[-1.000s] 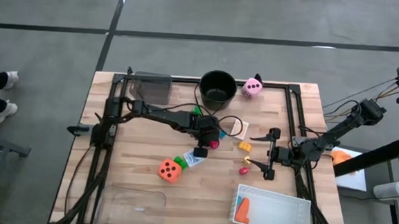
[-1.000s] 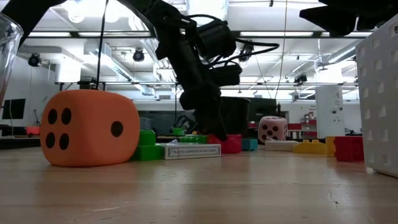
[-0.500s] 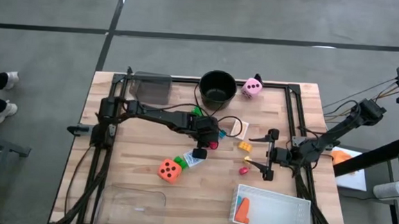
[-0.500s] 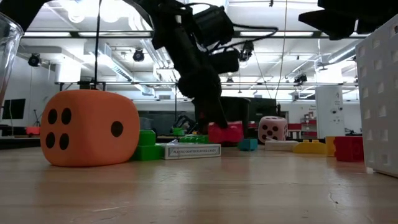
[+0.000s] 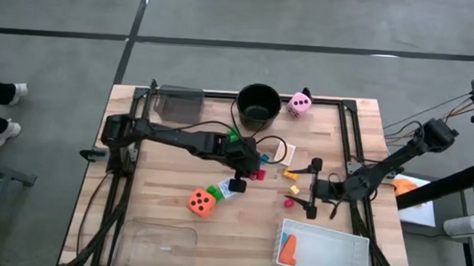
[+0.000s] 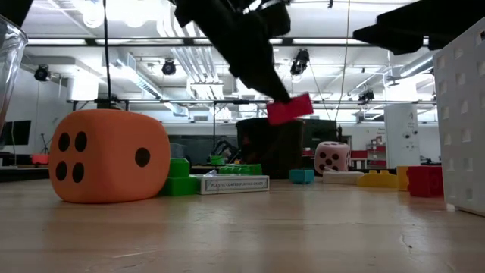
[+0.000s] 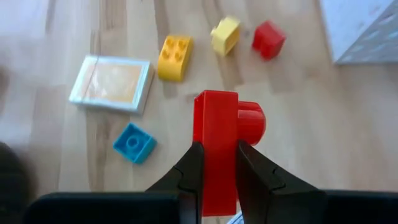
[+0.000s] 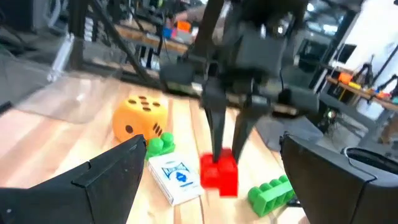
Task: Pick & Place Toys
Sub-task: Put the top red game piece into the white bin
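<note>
Red hard plastic, the brick [image 7: 219,140] looked light and rigid, the sort of piece that would neither flex nor crush under a pinch, though its smooth faces could let it slip if squeezed off-centre. The left gripper [image 7: 217,168] had its jaws closed narrow on the brick's studded face and its underside; that seemed a less sound place to hold, since the studded face would offer only rounded bumps. In the low view the brick [image 6: 289,108] hung well above the desk [image 6: 242,227], tilted a little, in front of the black bucket [image 6: 269,148]. From the left wrist its long axis ran along the fingers, away from the wrist, with the studs pointing sideways, toward the side where the small red brick [image 7: 268,39] lay.

Below it on the desk sat a blue brick [image 7: 134,142], an orange brick [image 7: 173,58], a yellow brick [image 7: 225,35] and a card [image 7: 111,83].

The right gripper [image 5: 311,188] waited near the white tray [image 5: 322,252], jaws spread wide and holding nothing
</note>
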You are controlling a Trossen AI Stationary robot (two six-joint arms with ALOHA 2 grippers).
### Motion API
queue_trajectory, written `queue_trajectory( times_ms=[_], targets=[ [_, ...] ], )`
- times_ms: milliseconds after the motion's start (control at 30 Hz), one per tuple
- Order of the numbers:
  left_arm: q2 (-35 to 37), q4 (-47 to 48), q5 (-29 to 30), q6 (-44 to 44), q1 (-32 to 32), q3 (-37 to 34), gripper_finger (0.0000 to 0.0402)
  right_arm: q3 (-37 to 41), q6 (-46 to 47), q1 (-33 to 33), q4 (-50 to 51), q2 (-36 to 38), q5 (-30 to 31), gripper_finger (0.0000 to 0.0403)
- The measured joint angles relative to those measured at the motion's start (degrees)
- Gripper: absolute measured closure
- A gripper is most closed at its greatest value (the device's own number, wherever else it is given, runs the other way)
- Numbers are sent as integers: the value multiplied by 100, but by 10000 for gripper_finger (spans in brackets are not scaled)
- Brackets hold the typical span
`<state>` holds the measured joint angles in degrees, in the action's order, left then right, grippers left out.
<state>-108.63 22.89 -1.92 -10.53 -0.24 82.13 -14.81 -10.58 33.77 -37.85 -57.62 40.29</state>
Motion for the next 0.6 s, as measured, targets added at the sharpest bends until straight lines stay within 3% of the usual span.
queue_trajectory(
  times_ms=[267, 433, 600],
  targets=[
    [383, -79, 6, 47, -174, 0, 342, -948, 726, -520, 1389, -496, -319, 41],
    [444, -98, 29, 55, -205, 0, 342, -1399, 1052, -835, 1607, -964, -945, 41],
    [454, -141, 43, 55, -235, 4, 342, -1847, 1182, -1056, 2030, -1524, -990, 41]
  ],
)
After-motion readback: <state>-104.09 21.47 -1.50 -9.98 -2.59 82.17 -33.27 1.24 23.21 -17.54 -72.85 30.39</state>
